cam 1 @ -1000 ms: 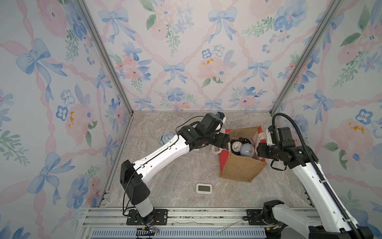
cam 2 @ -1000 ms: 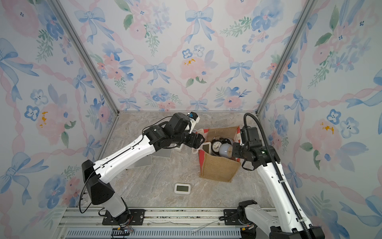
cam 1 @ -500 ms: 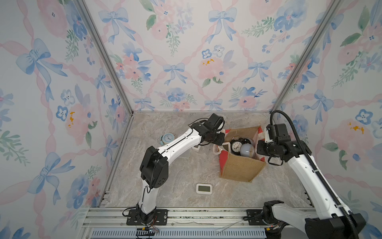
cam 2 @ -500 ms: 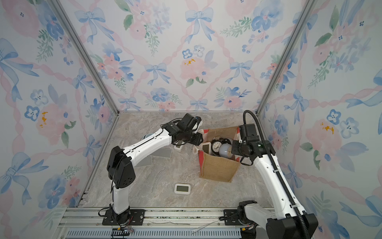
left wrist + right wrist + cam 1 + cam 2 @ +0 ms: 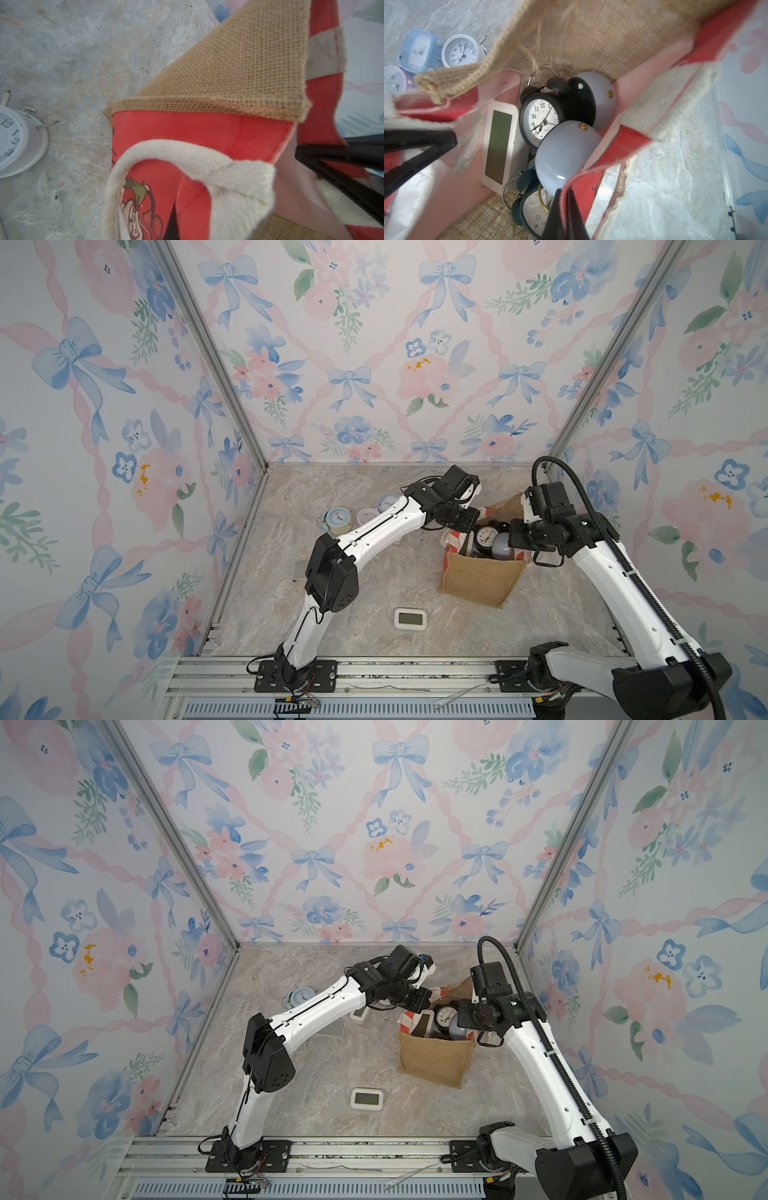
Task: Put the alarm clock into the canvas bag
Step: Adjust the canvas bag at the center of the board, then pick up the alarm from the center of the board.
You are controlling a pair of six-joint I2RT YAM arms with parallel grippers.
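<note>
The canvas bag (image 5: 478, 578) (image 5: 432, 1060) stands open at the right of the floor, burlap front and red sides. My left gripper (image 5: 467, 519) (image 5: 174, 220) is shut on its left red side panel beside the white rope handle (image 5: 218, 166). My right gripper (image 5: 515, 537) (image 5: 563, 193) is shut on the rim of the opposite red panel. Inside lie a black alarm clock (image 5: 544, 118) (image 5: 486, 536), a grey-belled clock (image 5: 566, 153), a white digital clock (image 5: 499, 145) and a teal clock (image 5: 531, 209). Neither gripper holds a clock.
On the floor left of the bag stand a blue round clock (image 5: 337, 519), a white round clock (image 5: 462, 52) (image 5: 12, 141), a blue square clock (image 5: 417, 49) and a lilac one (image 5: 394, 81). A white digital clock (image 5: 410, 618) (image 5: 366, 1099) lies near the front rail.
Both grippers have shut on the bag's red side panels. The left arm's elbow has swung right and its gripper has come down to the bag's left rim.
</note>
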